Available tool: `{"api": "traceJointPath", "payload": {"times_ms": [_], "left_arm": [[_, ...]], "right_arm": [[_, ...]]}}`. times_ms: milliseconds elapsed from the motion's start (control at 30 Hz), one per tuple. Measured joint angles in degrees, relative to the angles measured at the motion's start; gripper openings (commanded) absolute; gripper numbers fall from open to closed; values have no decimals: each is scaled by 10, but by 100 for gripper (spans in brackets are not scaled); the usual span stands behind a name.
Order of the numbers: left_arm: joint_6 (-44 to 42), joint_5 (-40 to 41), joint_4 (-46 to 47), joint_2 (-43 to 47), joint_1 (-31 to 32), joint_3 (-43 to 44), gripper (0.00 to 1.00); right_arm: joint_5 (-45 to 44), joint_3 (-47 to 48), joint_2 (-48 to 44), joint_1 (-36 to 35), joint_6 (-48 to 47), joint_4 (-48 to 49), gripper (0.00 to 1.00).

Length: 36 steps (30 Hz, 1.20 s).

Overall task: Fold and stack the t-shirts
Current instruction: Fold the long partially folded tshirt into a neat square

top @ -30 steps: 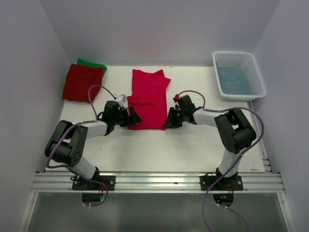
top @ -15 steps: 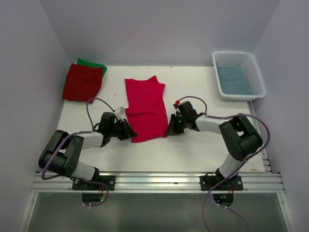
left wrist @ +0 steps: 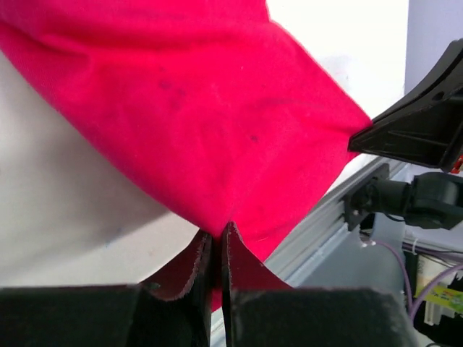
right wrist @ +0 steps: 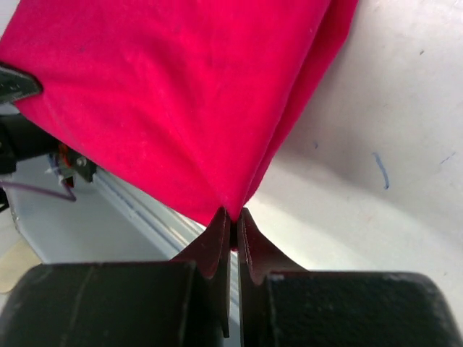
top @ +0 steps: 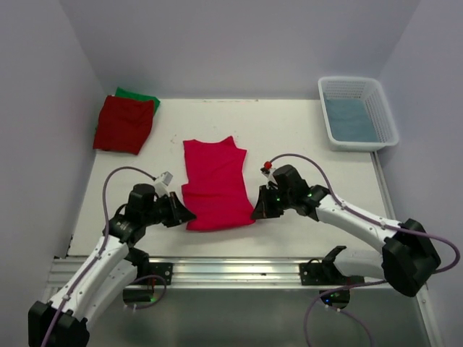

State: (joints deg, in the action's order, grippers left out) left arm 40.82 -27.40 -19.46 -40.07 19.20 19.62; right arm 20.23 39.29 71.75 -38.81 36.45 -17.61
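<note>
A bright crimson-pink t-shirt (top: 215,184) lies folded lengthwise in the middle of the table, pulled toward the near edge. My left gripper (top: 185,215) is shut on its near left corner (left wrist: 217,228). My right gripper (top: 257,211) is shut on its near right corner (right wrist: 233,210). Between the two grippers the cloth (left wrist: 202,108) hangs stretched and lifted off the table in both wrist views. A darker red t-shirt (top: 123,123) lies folded at the far left on top of a green t-shirt (top: 137,95), of which only an edge shows.
A white latticed basket (top: 358,113) holding light blue cloth stands at the far right corner. The aluminium rail (top: 239,271) runs along the near table edge just behind the grippers. Purple walls close in the left, back and right.
Both grippers have closed on the pink shirt's near corners and drawn it toward the near edge. The arms have swung outward and back.
</note>
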Motion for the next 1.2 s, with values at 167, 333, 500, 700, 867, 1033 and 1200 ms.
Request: {"api": "traceJointPath", "payload": {"times_ms": [167, 333, 500, 700, 867, 1033, 1200], "left_arm": [[17, 22, -126, 71, 2, 85, 0], [13, 56, -148, 55, 4, 156, 0], [-6, 103, -131, -27, 4, 164, 0], [-33, 151, -66, -149, -7, 164, 0], [-53, 164, -14, -230, -52, 183, 0], [-61, 158, 52, -316, -104, 224, 0], [-68, 141, 101, -447, -129, 307, 0]], "right_arm": [[-1, 5, -76, -14, 0, -50, 0], [-23, 72, -89, -15, -16, -86, 0], [-67, 157, -28, -14, -57, -96, 0], [-110, 258, 118, -7, -101, -92, 0], [-120, 340, 228, 10, -125, -82, 0], [-120, 428, 316, 27, -143, -81, 0], [-136, 557, 415, 51, -147, -91, 0]]}}
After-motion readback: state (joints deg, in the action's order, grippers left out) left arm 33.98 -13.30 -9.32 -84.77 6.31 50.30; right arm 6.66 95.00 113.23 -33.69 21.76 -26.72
